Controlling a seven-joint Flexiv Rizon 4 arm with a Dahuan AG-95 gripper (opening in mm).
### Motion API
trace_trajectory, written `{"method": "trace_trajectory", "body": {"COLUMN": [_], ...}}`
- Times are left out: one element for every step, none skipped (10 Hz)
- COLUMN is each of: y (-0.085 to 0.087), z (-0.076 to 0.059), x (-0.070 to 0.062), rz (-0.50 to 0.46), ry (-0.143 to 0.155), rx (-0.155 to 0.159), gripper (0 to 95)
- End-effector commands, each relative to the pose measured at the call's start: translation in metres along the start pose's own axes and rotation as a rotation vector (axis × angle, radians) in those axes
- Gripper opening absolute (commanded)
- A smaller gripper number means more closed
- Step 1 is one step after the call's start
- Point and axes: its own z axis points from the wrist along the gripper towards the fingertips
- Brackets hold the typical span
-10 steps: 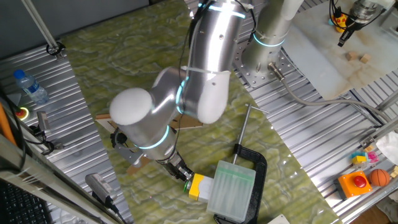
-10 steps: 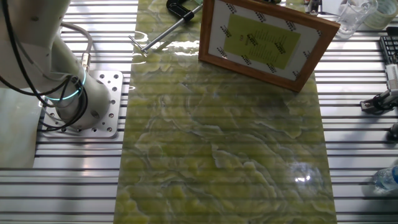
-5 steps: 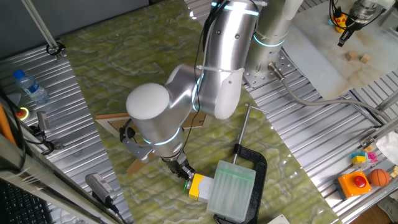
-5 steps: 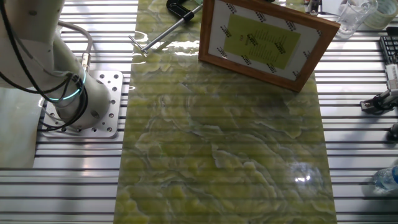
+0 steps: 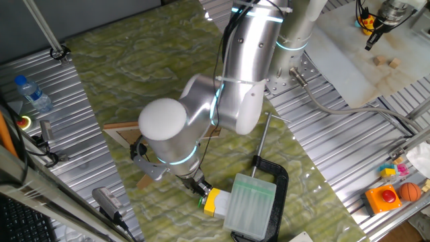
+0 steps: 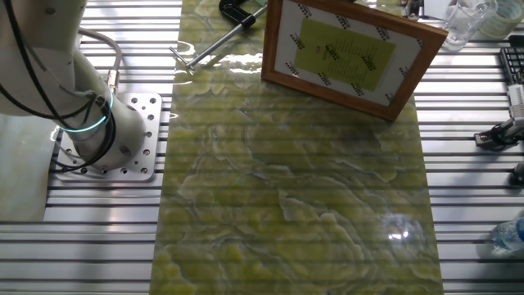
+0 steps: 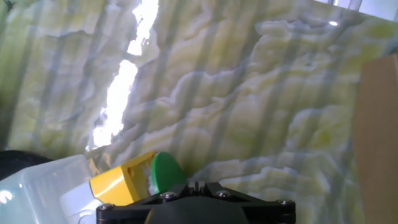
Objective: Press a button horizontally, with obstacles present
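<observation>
The button has a small green cap (image 5: 203,199) on a yellow box (image 5: 214,202), joined to a translucent pale-green ribbed block (image 5: 250,204). My gripper (image 5: 197,188) points down-right with its tips right at the green cap; I cannot tell whether they touch it. In the hand view the green cap (image 7: 164,172) and yellow box (image 7: 120,181) lie just left of my gripper (image 7: 198,185), whose fingers are shut together. The light-wood picture frame (image 6: 348,53) stands behind my arm, and its prop strut (image 5: 145,179) slants down beside my wrist.
A black C-clamp (image 5: 273,177) lies around the ribbed block, its screw rod reaching toward the arm's base. The frame's brown back (image 7: 378,137) rises at the right of the hand view. A water bottle (image 5: 32,93) stands at the left, a red dome button (image 5: 385,196) at the far right.
The arm's elbow and upper links have swung to the right. The gripper tips have stayed at the green cap. The button and frame have not moved.
</observation>
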Motion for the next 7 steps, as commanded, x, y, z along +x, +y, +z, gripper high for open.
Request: {"method": "trace_trajectory", "body": {"y": [0.0111,0.0131,0.0163,0.0174,0.0173,0.0170,0.0149], "z": [0.0029,0.0031,0.0033,0.0037,0.0039,0.0041,0.0041], "x": [0.0019,0.0024,0.0032,0.0035,0.0035,0.0035,0.0030], "rz": [-0.009,-0.007,-0.001,-0.003,0.000,0.006,0.004], "ry": [-0.016,-0.015,-0.015,-0.011,-0.011,-0.012,-0.016], "rx": [0.021,0.020,0.015,0.023,0.020,0.019,0.022], "gripper": [0.0,0.0,0.0,0.0,0.0,0.0,0.0]}}
